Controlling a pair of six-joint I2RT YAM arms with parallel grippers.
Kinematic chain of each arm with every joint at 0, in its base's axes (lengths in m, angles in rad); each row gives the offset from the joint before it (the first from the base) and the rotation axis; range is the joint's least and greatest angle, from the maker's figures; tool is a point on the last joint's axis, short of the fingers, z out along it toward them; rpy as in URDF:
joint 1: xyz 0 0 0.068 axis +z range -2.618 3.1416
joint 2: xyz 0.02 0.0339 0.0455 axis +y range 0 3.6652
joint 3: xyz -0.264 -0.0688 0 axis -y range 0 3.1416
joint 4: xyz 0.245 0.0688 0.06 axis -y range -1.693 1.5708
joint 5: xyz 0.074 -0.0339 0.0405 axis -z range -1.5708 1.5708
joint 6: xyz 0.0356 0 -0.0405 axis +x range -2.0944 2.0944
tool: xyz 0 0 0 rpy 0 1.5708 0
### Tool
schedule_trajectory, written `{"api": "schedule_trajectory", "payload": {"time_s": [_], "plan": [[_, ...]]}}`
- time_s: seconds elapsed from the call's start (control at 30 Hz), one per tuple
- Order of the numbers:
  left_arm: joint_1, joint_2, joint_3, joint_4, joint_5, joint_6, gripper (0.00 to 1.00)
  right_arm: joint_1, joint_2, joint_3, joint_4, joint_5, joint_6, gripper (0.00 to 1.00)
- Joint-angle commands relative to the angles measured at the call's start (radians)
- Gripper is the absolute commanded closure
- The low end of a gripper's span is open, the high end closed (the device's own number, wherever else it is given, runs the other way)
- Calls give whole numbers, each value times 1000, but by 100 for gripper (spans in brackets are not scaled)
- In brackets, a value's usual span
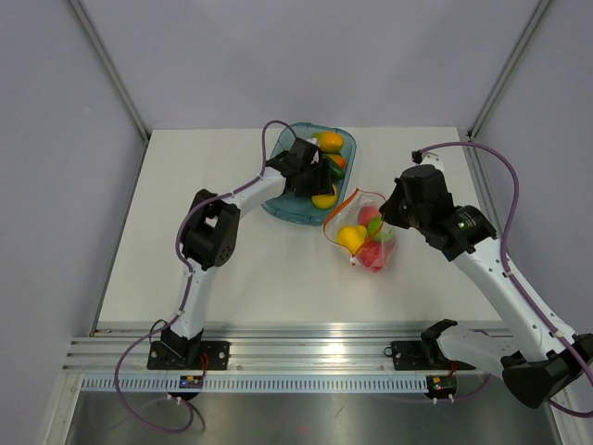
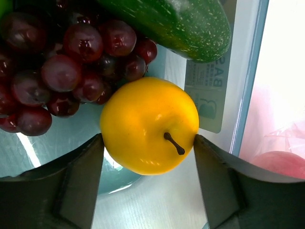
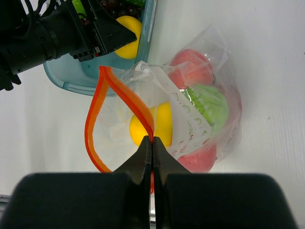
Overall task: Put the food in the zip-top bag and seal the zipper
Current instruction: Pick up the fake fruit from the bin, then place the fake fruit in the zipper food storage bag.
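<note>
A yellow fruit with a brown stem (image 2: 147,124) lies in the blue tray (image 1: 278,209). My left gripper (image 2: 148,143) reaches into the tray, and its fingertips (image 2: 93,157) touch the fruit on both flanks. A dark green cucumber (image 2: 186,24) lies just beyond. The zip-top bag (image 3: 200,109) lies on the table right of the tray and holds a yellow fruit (image 3: 164,124), a green lime (image 3: 209,102) and red apples (image 3: 193,67). My right gripper (image 3: 152,140) is shut on the orange zipper (image 3: 95,114), holding the mouth open in a loop toward the tray.
A purple grape bunch (image 2: 52,71) fills the tray's left side beside the yellow fruit. Orange-green mangoes (image 1: 329,141) lie at the tray's far end. The bag's mouth is close to the tray's near right rim (image 3: 71,86). Grey walls enclose the white table (image 1: 232,278).
</note>
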Motion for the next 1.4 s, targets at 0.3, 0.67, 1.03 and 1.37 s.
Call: {"api": "schedule_trajectory", "payload": {"time_s": [0.3, 0.67, 1.03, 1.37], "plan": [[-4, -280, -160, 52, -92, 69, 63, -1, -4, 24, 28, 15, -4, 100], [-4, -604, -332, 11, -81, 142, 66, -1, 5, 4, 48, 15, 2, 100], [-112, -786, -375, -18, 41, 166, 66, -1, 68, -3, 120, -22, 16, 100], [-269, -750, -451, 88, 124, 102, 66, -1, 52, -3, 116, -16, 14, 100]]}}
